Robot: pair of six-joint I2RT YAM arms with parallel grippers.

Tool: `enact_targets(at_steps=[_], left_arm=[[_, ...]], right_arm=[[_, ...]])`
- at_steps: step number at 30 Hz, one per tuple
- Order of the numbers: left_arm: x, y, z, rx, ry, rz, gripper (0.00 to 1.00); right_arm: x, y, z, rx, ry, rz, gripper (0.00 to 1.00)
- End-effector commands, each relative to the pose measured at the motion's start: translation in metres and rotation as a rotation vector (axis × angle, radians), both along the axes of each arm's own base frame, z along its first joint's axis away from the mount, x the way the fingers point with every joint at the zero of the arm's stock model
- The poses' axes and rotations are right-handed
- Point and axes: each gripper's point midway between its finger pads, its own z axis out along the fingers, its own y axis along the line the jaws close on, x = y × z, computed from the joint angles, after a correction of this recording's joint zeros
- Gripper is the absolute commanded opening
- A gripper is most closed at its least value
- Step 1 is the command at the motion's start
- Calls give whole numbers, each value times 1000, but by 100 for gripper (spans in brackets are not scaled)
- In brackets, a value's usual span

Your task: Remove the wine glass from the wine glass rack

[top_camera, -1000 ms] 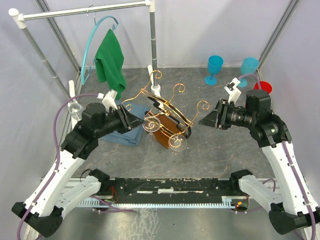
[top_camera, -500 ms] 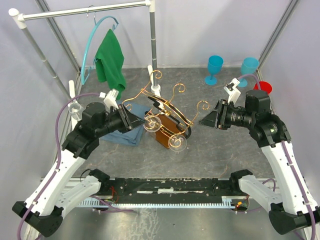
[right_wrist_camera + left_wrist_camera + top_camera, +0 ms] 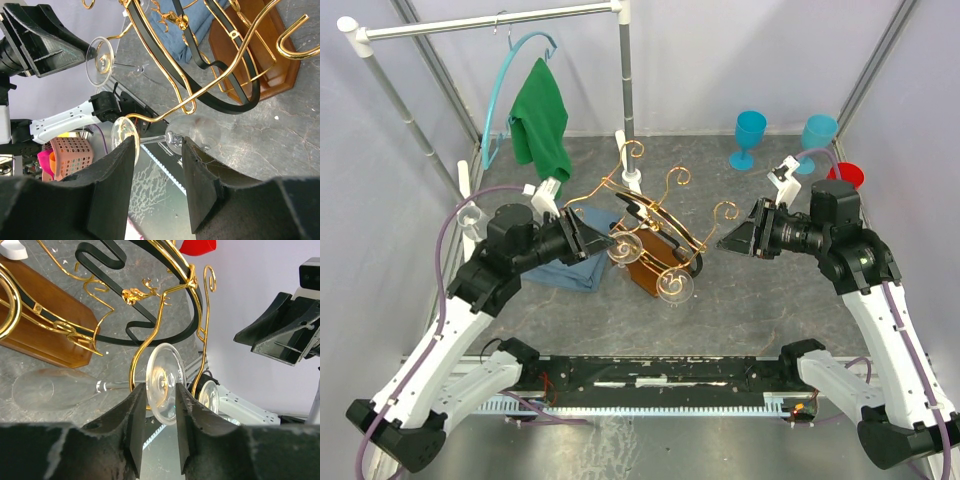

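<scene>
The wine glass rack (image 3: 665,205) stands mid-table: gold wire scrolls, black bars, brown wooden base (image 3: 645,272). Two clear wine glasses hang on it with their feet toward me. The left wine glass (image 3: 623,250) has its round foot (image 3: 165,382) between the fingertips of my left gripper (image 3: 603,240), whose jaws stand narrowly apart on either side of it (image 3: 159,388). The second glass (image 3: 675,285) hangs on the near right side. My right gripper (image 3: 723,241) is open and empty just right of the rack; in the right wrist view (image 3: 159,145) that glass's stem lies beyond its tips.
A white clothes rail (image 3: 490,20) at the back left carries a blue hanger (image 3: 505,75) with a green cloth (image 3: 542,115). A folded blue cloth (image 3: 582,270) lies under my left gripper. Two blue goblets (image 3: 748,135) and a red cup (image 3: 846,175) stand at the back right.
My left gripper has crept right toward the rack, bringing its tips around the left glass's foot. The right arm and both glasses have not moved.
</scene>
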Motion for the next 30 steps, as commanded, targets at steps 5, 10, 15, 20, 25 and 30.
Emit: enact_targets(at_steps=[5, 10, 15, 20, 25, 30], left_arm=[[-1, -14, 7, -59, -1, -63, 35], [-2, -14, 10, -70, -18, -62, 26], [-3, -17, 8, -92, -15, -74, 12], [-5, -12, 12, -86, -37, -60, 3], [-10, -4, 14, -61, -54, -41, 3], [-12, 8, 11, -18, -67, 11, 3]], right_arm=[[-2, 3, 12, 18, -61, 21, 50], [0, 3, 12, 18, -58, 19, 50], [1, 3, 12, 21, -57, 20, 50], [0, 3, 11, 19, -54, 18, 50], [-1, 2, 8, 16, -50, 15, 50], [-1, 2, 5, 14, -45, 10, 50]])
